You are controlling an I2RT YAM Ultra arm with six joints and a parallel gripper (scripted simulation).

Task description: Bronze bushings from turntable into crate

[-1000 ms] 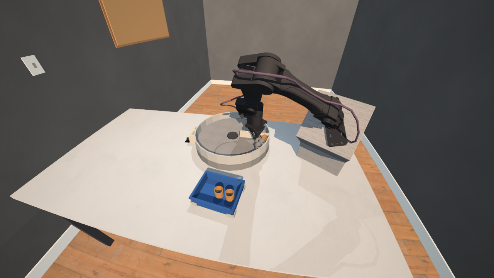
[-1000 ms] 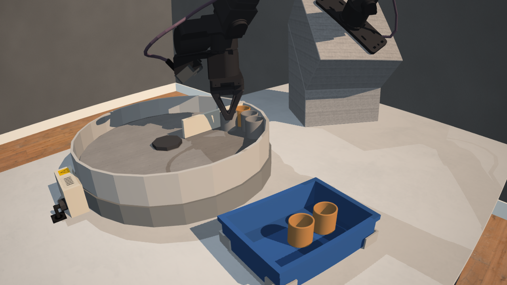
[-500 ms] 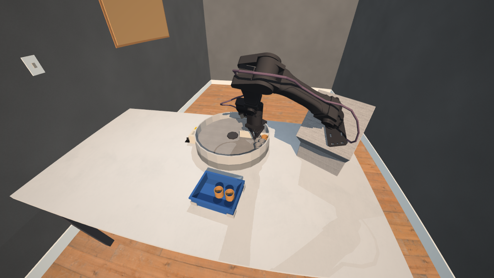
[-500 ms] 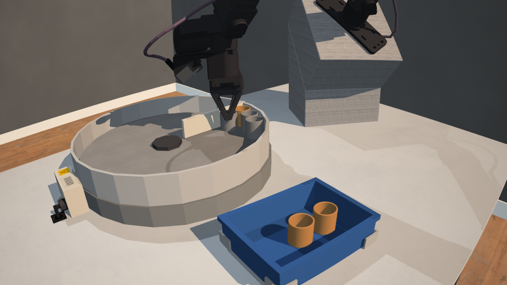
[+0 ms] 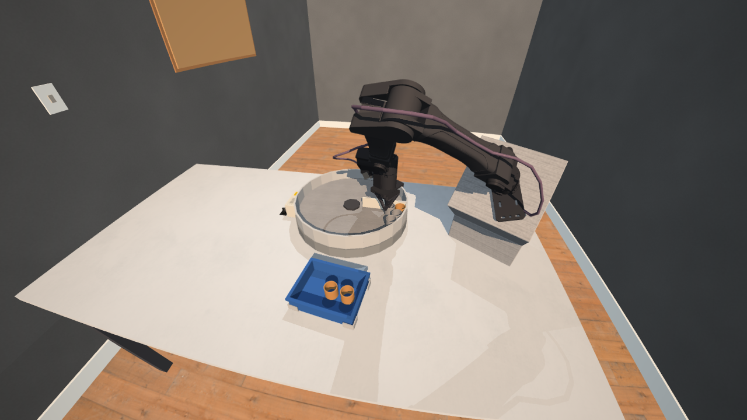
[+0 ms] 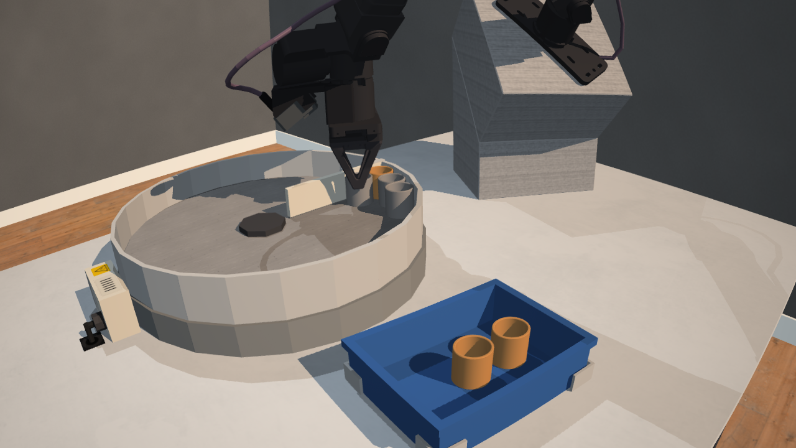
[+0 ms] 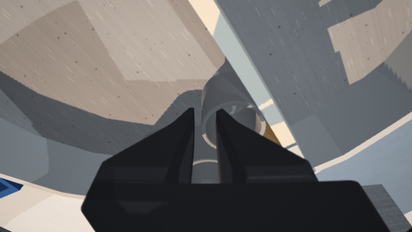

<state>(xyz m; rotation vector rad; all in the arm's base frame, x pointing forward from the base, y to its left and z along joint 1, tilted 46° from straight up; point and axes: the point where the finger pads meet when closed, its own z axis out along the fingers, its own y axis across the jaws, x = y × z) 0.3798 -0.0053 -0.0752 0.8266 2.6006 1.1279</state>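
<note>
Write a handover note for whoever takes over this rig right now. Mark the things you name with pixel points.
Gripper (image 5: 387, 206) (image 6: 358, 186) (image 7: 205, 116): slightly open, apparently holding nothing, fingertips at the mouth of the nearest steel bushing (image 6: 359, 198) (image 7: 219, 87).
Done: two bronze bushings stand upright in the crate (image 5: 323, 311) (image 6: 389, 384) (image 7: 9, 188).
Left: one visible bronze bushing (image 5: 399, 207) (image 6: 375, 188) (image 7: 273, 136), on the turntable (image 5: 344, 242) (image 6: 239, 300) (image 7: 145, 58) among three steel ones, to go into the crate.
Steel: all three visible are on the turntable and should stay.
Caution: neighbours crowd the last bronze one, so I'd lift clear and re-aim before gripping.
</note>
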